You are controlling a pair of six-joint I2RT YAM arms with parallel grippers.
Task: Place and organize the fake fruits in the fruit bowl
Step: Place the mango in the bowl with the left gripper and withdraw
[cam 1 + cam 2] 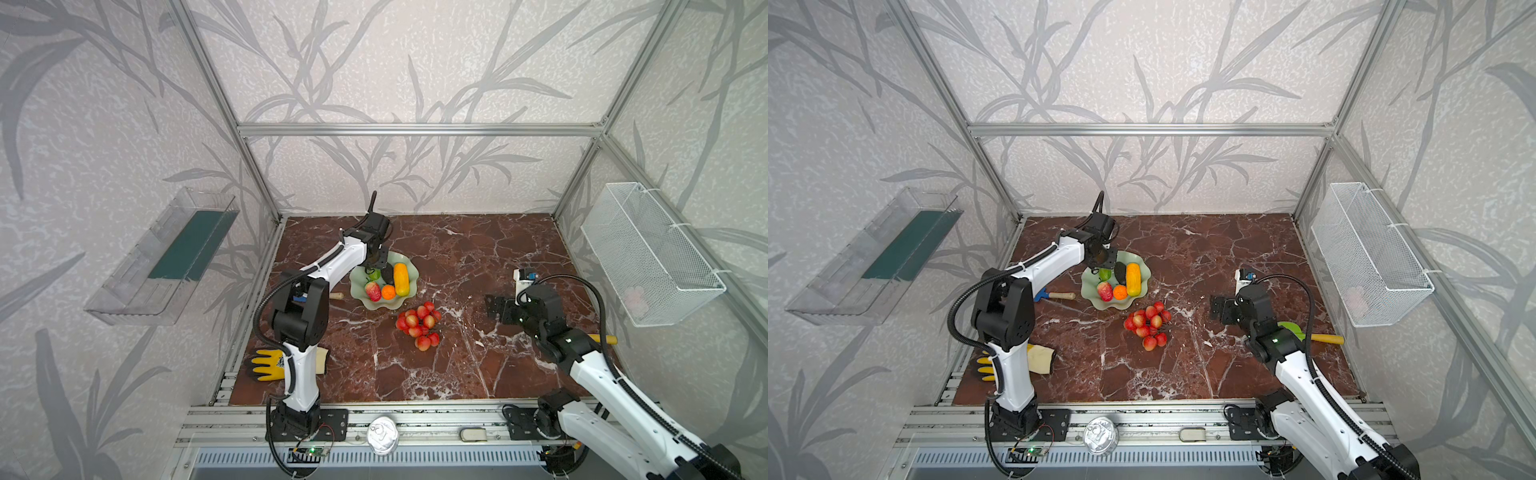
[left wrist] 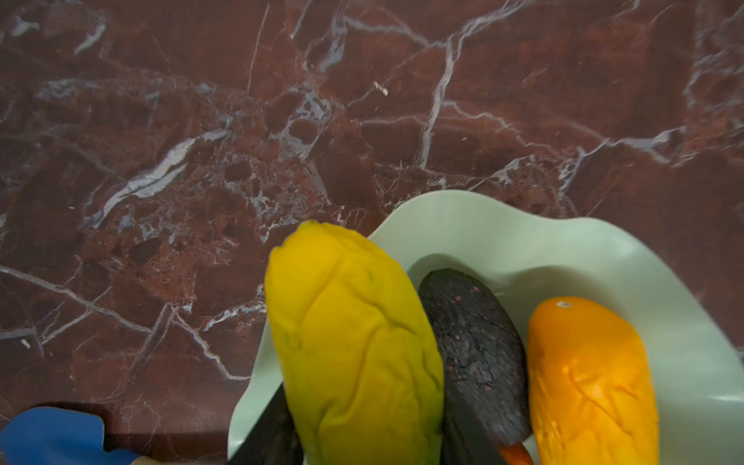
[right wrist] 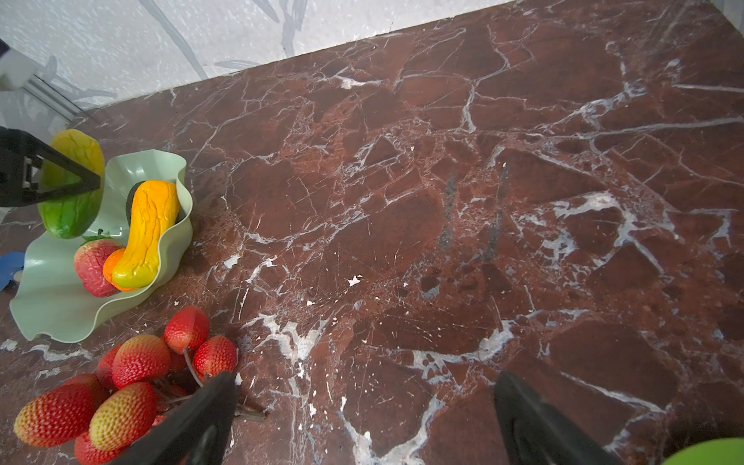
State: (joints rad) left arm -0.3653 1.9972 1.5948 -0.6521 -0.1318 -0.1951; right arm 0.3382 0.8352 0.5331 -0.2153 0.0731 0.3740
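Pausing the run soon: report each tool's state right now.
Left tool: closed on the yellow-green oblong fruit, over the fruit bowl.
Right tool: open, holding nothing.

You've got the yellow-green oblong [image 2: 354, 354] pinched between the fingers [image 2: 269, 439], over the fruit bowl [image 2: 503, 241] rim. Avocado [image 2: 475, 354] just beside it in the bowl, orange gourd [image 2: 587, 382] against the avocado. Blue object [image 2: 52, 435] on worktop [image 2: 201, 120].

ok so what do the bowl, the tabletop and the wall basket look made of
Bowl: probably moulded plastic, possibly glazed ceramic; thin wavy wall, smooth pale green with soft glare. Tabletop: polished red-brown marble or a marble-print sheet; white veins, slight sheen. Basket: white-coated wire mesh; you can see through its fine grid.
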